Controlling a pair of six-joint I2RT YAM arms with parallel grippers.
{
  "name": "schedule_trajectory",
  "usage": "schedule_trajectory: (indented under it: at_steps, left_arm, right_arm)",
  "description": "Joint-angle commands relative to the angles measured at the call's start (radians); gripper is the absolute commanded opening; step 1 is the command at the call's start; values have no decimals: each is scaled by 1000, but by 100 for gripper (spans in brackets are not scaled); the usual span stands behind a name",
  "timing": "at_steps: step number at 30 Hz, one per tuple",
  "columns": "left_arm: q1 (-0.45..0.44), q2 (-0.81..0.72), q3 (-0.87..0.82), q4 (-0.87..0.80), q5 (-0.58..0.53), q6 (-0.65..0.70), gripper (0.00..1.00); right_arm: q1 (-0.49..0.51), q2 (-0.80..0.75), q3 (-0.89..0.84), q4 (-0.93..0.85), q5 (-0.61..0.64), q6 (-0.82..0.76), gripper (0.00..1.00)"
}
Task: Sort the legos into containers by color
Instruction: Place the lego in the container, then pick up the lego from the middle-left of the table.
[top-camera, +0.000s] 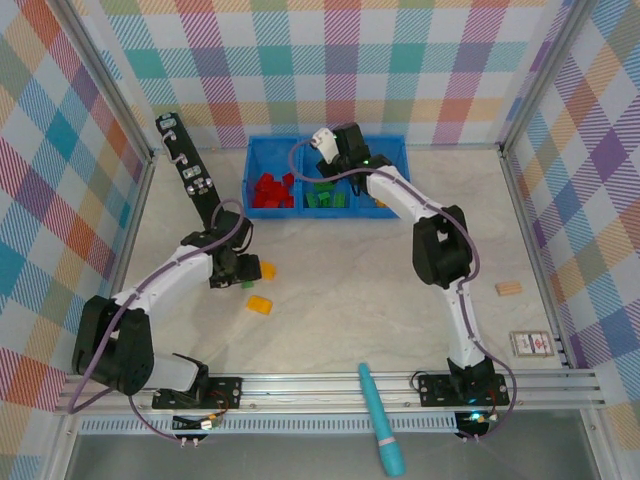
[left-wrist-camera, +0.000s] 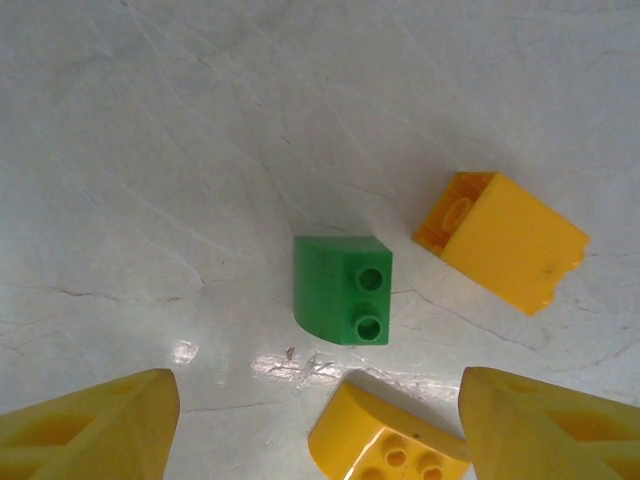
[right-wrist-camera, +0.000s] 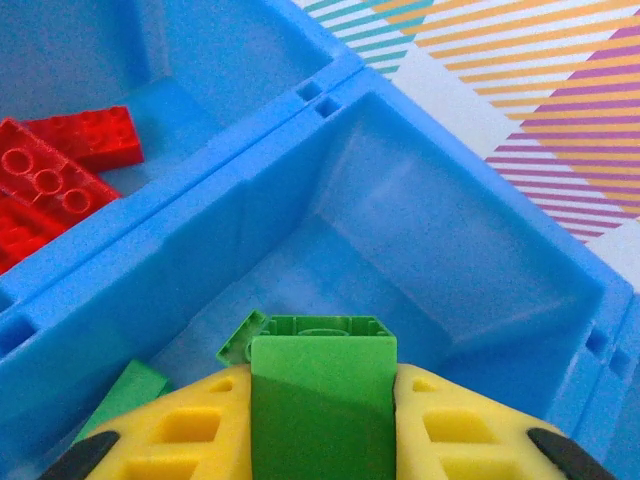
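L gripper hangs low over the pale, marble-veined table. Its yellow ribbed plastic fingers are apart, nothing clamped. Just ahead of them lies a loose green lego, upright: glossy, one curved edge, two round studs facing up. To its R in the wrist view an orange block lego lies tipped, hollow underside showing. A rounded orange lego, studs up, sits btwn the fingertips at the frame's bottom edge; can't tell if it touches either one.

R gripper is clamped on a held green lego, smooth sloped face toward the cam, above the middle compartment of the blue tray. The tray is matte moulded plastic w/ low walls. Green legos lie on that compartment's floor. Red legos, flat studded plates, sit in the neighbouring compartment, the L one in the top view.
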Motion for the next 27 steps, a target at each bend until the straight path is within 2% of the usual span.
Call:
schedule_trajectory:
  at_steps: [1,6,14,21,27]
  left_arm:
    - [8,26,-27,29,17,-34,73]
    - [2,69,-41,59,25,-42,71]
    - [-2,131,-50,104,17,-42,69]
    - [-2,190,-40,136,10,-38,63]
    - [0,231,-29,151,-9,-24,52]
  right_arm:
    - [-13,46,77,10,-31,-32,26]
    - [-17,83,120,-2,-42,-36,30]
    - [-19,74,124,-5,-61,-36,46]
    - [-19,4,79,2,-95,-44,46]
    - [-16,-87,5,9,-100,-50,46]
